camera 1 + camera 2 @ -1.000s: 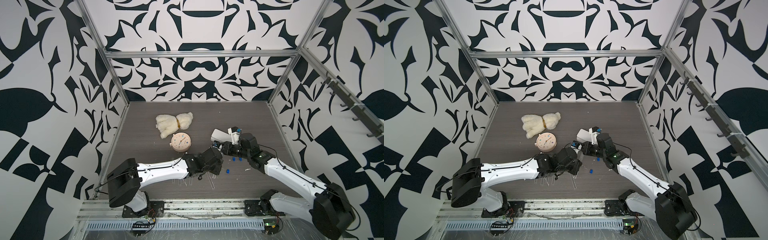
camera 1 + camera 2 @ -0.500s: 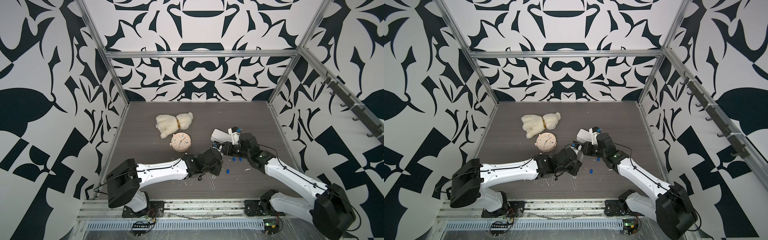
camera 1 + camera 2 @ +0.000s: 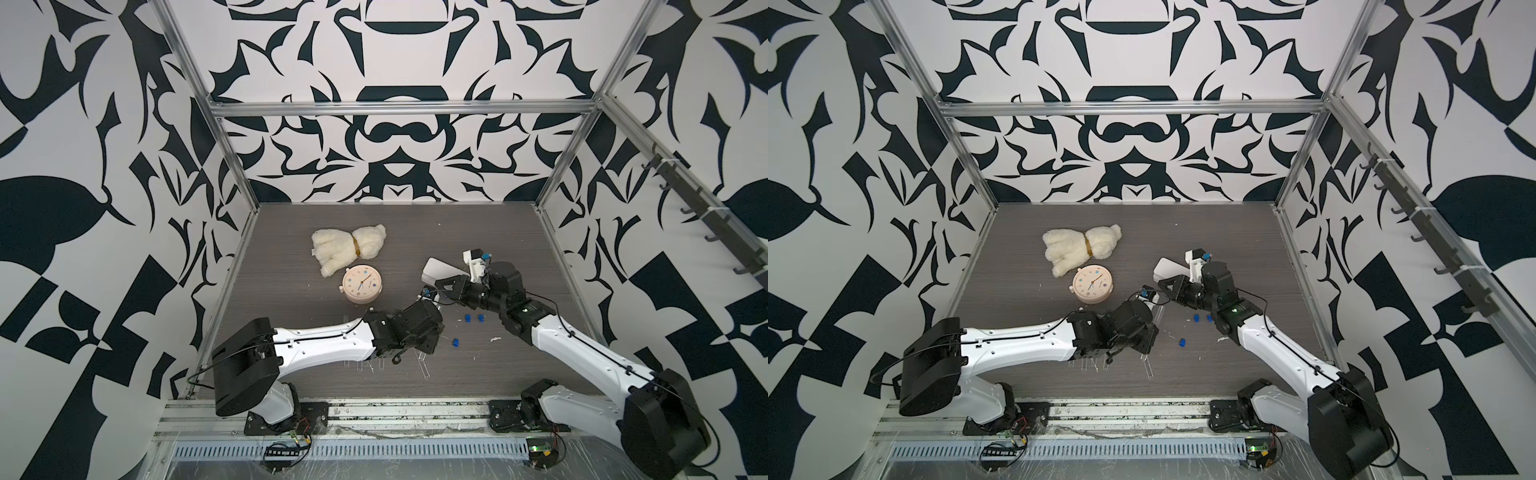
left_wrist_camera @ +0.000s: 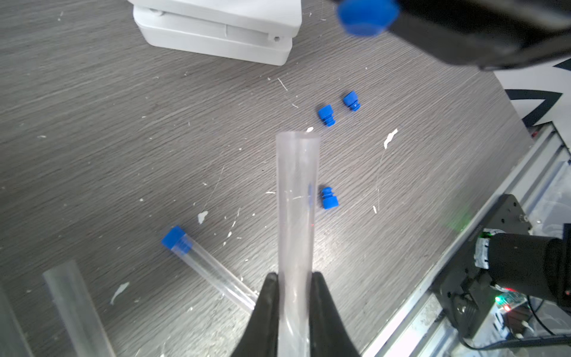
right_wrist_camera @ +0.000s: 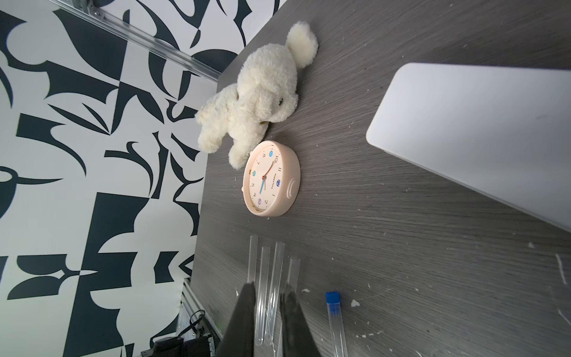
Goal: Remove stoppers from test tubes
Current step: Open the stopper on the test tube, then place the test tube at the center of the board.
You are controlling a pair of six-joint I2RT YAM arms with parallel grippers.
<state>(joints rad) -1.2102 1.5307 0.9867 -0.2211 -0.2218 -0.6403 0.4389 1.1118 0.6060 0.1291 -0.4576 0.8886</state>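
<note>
- The right gripper has drawn away to the right: left jaws stay clenched on the open test tube (image 4: pixel 296 185), above the table (image 4: pixel 123 123).
- Right jaws pinch its blue stopper (image 4: pixel 366 15); best dropped beside the loose stoppers (image 4: pixel 326 115).

Twin high front views, close wrist views

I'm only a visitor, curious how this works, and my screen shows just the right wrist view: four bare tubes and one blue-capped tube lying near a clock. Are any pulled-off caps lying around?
Observer: Yes, three loose stoppers lie on the table, two close together and one apart. Your view misses them.
Visitor: And is an arm holding anything?
Observer: The left gripper is shut on a sixth tube, its mouth open, no stopper in it.
</note>
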